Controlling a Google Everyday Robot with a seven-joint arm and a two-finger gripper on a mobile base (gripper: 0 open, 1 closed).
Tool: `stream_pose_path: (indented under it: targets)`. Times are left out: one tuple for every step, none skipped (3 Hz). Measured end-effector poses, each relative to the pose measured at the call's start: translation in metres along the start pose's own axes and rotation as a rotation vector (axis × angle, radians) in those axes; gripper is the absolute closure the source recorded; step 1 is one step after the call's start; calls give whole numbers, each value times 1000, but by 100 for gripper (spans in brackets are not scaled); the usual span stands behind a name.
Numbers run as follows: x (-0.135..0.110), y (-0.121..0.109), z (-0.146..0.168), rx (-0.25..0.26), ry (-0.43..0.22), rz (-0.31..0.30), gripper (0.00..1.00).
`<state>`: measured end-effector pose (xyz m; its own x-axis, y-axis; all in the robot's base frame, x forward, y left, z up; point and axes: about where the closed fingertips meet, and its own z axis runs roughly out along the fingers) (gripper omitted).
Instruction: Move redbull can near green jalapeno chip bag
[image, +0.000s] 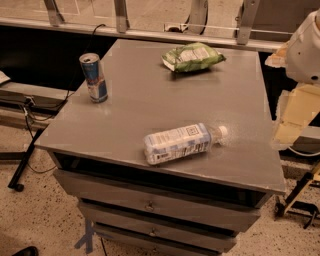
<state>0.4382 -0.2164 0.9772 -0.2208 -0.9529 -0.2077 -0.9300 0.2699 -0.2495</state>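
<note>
The redbull can (94, 77) stands upright near the left edge of the grey table top (150, 100). The green jalapeno chip bag (192, 57) lies flat at the far middle of the table. My arm's white body (305, 47) shows at the right edge of the view, and my gripper (292, 117) hangs below it, off the table's right side, far from the can and holding nothing I can see.
A clear plastic bottle (180, 142) with a white label lies on its side near the table's front edge. The table has drawers (150, 205) below. A rail with metal legs (120, 20) runs behind. Cables and a stand (20, 170) sit at the left on the floor.
</note>
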Motion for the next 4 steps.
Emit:
stream_pose_path:
  targets:
    - [0,0,0,0,0,0,0]
    - [-17,-3,10,-14,-37,-23,0]
    - [-78,-1,41,-58,-140,-65,0]
    - [-151,7,67,-104,-268,-112,0]
